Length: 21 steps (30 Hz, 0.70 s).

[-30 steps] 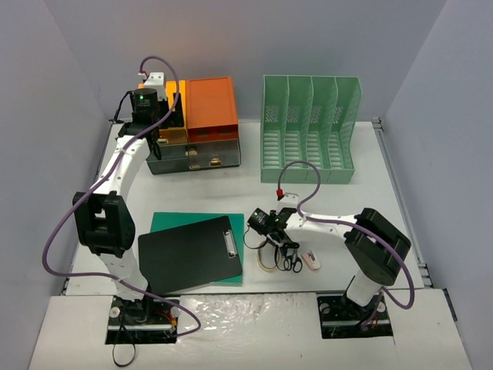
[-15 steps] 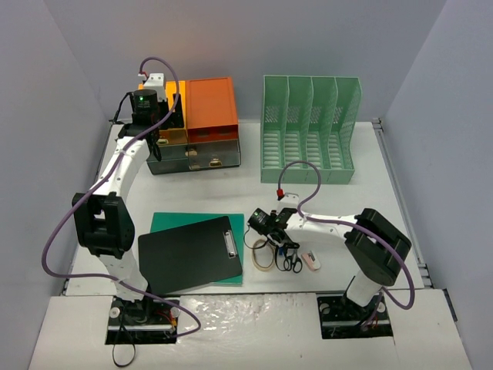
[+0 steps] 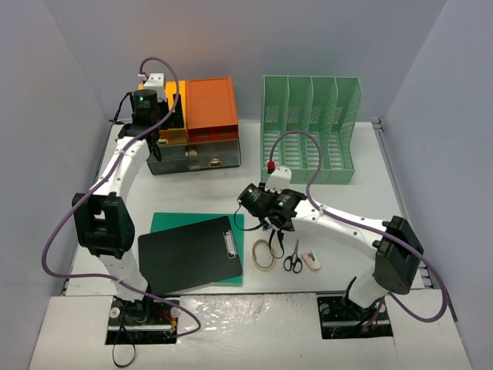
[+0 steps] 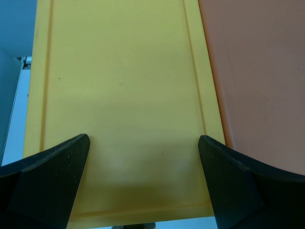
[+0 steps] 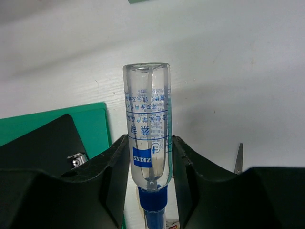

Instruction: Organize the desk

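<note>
The desk (image 3: 208, 193) is a white tabletop between grey-lilac walls. My right gripper (image 3: 266, 220) hangs above its middle, shut on a clear spray bottle (image 5: 145, 138) with a blue cap. The bottle stands between the two black fingers (image 5: 107, 167), base pointing away from the camera. At the back left, my left gripper (image 4: 143, 143) is open, with nothing between its fingers, just above the yellow top (image 4: 119, 86) of the drawer unit (image 3: 202, 127). The orange top (image 4: 257, 71) lies to its right.
A black clipboard (image 3: 192, 253) lies on a green folder (image 3: 166, 222) at the front left. A tape ring (image 3: 264, 254), scissors (image 3: 293, 260) and a small white-pink object (image 3: 310, 260) lie below the right gripper. A green file rack (image 3: 310, 131) stands at the back.
My right arm has risen from beside the scissors and tape ring and moved back and slightly left, carrying the bottle. The left arm has not moved.
</note>
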Motion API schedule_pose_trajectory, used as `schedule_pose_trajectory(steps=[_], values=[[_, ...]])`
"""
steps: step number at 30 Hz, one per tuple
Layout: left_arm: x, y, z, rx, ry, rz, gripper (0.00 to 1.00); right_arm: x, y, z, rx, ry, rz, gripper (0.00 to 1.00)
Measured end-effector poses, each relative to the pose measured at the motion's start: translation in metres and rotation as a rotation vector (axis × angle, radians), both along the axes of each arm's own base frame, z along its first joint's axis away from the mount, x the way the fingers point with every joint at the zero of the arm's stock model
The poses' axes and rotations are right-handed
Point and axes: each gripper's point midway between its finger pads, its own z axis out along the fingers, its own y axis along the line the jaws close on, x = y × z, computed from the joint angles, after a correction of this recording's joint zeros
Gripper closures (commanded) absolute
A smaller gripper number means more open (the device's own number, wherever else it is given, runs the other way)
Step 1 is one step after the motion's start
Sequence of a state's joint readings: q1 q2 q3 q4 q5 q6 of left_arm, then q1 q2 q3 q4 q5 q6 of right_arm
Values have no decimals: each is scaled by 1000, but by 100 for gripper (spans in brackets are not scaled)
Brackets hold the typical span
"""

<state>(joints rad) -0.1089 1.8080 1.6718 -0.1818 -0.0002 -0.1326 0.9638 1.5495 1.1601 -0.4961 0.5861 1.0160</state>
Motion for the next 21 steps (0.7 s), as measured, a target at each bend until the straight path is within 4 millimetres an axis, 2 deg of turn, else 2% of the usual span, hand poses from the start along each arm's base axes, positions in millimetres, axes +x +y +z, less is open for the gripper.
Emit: schedule_pose_trajectory(steps=[7, 13, 16, 18, 21], values=[[0, 0, 0, 0, 0, 0, 3, 12, 9, 52, 16, -64, 38, 100], [0, 0, 0, 0, 0, 0, 3, 36, 41, 137, 89, -197, 129, 100], [0, 0, 0, 0, 0, 0, 3, 46, 57, 171, 111, -250, 187, 100], [0, 0, 0, 0, 0, 0, 3, 52, 70, 187, 122, -271, 234, 100], [0, 0, 0, 0, 0, 0, 3, 59, 88, 196, 133, -270, 314, 100]])
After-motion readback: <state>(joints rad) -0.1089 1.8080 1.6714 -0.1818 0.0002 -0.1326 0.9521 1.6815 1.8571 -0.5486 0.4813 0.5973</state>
